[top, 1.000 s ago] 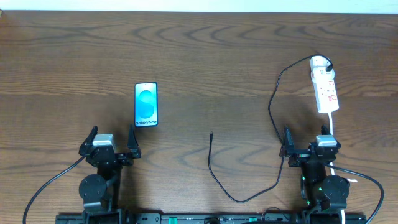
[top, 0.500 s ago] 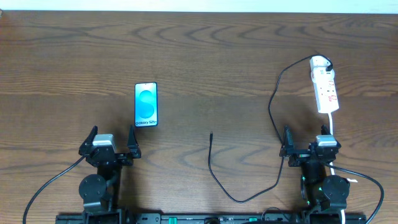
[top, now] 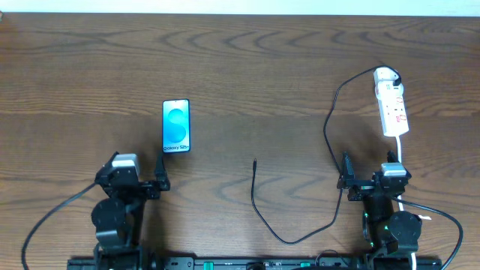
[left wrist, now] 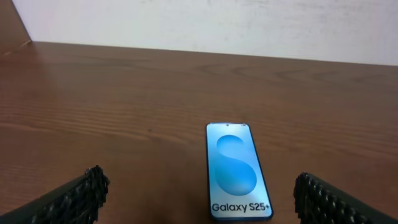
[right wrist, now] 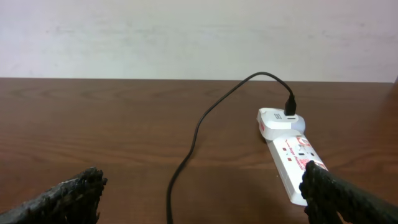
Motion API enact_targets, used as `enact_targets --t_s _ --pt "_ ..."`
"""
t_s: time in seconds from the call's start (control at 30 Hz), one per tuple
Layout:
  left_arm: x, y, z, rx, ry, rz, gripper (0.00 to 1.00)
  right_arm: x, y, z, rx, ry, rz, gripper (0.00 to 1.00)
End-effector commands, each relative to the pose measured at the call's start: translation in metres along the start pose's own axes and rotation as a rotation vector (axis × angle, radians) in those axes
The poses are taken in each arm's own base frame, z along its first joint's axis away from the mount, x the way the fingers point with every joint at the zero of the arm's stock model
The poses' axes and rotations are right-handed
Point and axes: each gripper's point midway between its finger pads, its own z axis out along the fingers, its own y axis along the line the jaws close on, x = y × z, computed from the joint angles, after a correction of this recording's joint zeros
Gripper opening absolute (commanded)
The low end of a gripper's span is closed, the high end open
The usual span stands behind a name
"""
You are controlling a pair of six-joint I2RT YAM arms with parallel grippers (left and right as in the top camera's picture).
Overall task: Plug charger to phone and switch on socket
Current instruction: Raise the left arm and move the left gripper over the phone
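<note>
Both grippers are held well above the brown wood-grain table [top: 240,67], jaws spread wide and holding nothing. Just ahead of the left gripper [top: 136,169], slightly toward its right finger, lies the slim black-framed smartphone with a light blue screen [left wrist: 233,171], flat, its near short edge facing the fingers. The small black plug tip [top: 254,161] of the long thin black charger cable [right wrist: 194,134] rests loose between the two arms, well to the left of the right gripper [top: 375,176], unplugged. Ahead of the right gripper, toward its right finger, sits the narrow white power strip with red markings [top: 391,105]; the cable's far end is already seated in its rounded far end.

Nothing is started yet. The thin tip may slip or twist between wide pads, so it reaches the port skewed. The unbraced phone could slide when pushed. Tugging the slack cable may drag the strip, and I cannot tell where its switch sits
</note>
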Motion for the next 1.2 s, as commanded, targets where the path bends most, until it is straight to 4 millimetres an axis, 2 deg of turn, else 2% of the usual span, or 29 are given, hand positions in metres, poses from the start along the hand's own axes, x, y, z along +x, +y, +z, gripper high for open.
enact_targets --t_s 0.0,0.7,1.17 --pt "-0.025 -0.002 0.000 0.009 -0.010 0.000 0.98 0.002 -0.001 0.000 0.008 0.006 0.014 0.99" --pt "-0.106 -0.002 0.029 0.005 0.155 0.049 0.98 0.002 -0.001 0.000 0.008 0.005 0.014 0.99" --pt "-0.133 -0.001 0.057 0.005 0.361 0.027 0.98 0.002 -0.001 0.000 0.008 0.005 0.014 0.99"
